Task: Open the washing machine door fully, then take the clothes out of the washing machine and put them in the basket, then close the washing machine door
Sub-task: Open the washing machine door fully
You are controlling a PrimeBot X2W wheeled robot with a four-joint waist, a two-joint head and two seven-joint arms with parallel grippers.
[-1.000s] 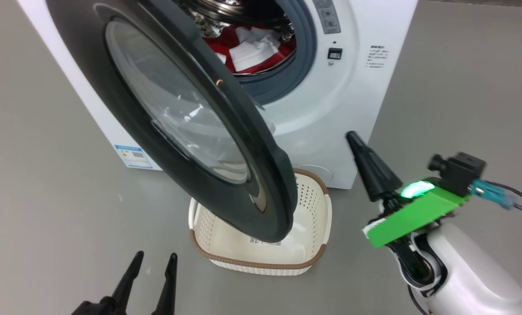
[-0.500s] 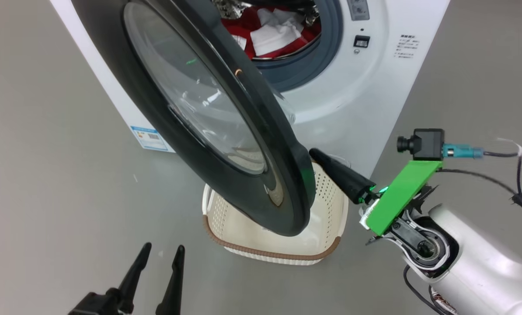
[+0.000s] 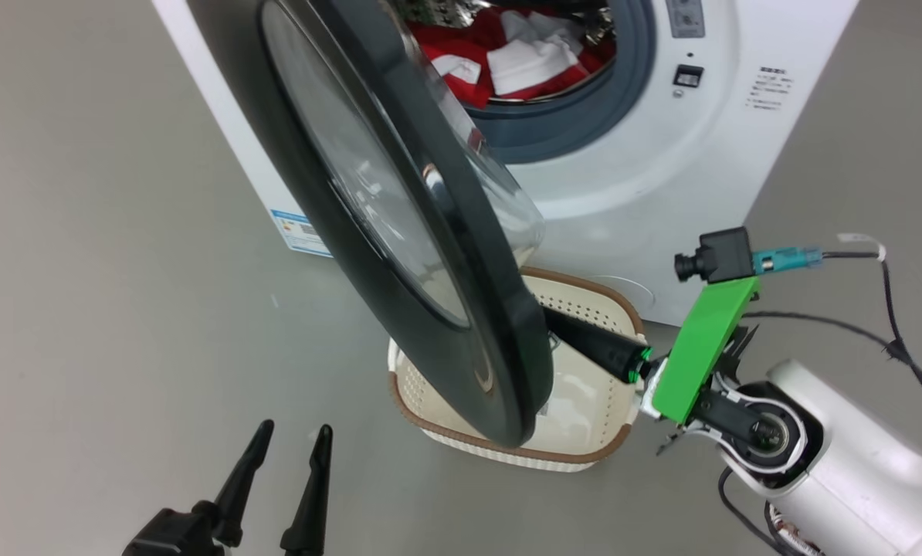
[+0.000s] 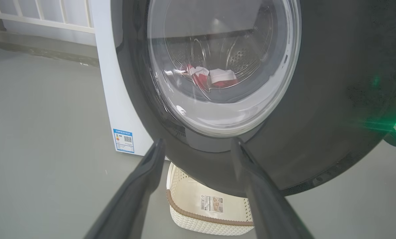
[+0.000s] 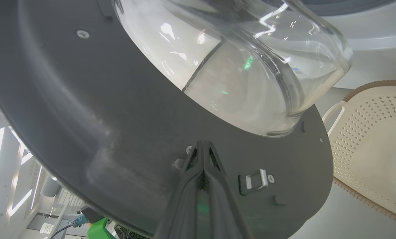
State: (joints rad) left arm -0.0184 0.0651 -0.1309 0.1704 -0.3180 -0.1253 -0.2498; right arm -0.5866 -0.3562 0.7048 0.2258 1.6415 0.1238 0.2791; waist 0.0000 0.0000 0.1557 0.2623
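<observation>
Washing machine door (image 3: pixel 399 232) stands partly open above the basket (image 3: pixel 584 455) on the floor (image 3: pixel 121 270); the basket's bottom sticker (image 4: pixel 211 203) shows. The clothes (image 3: pixel 523 62) lie inside the washing machine (image 3: pixel 662 170). My right hand (image 5: pixel 203 146), fingers pressed together, meets the door's inner face, apparently touching it. My left hand (image 3: pixel 294 427) hangs spread, grasping nothing.

Nothing legible anywhere, all print too small. Blue label (image 4: pixel 124 140) low on the washing machine (image 3: pixel 662 177) front panel: QR code on it, wording can't be read. Front panel, right of the drum opening: small block of dark print (image 3: pixel 771 77), a few lines, chars not readable. Basket (image 4: pixel 198 225) bottom: sticker (image 4: pixel 211 203) w/ barcode, digits unreadable.
</observation>
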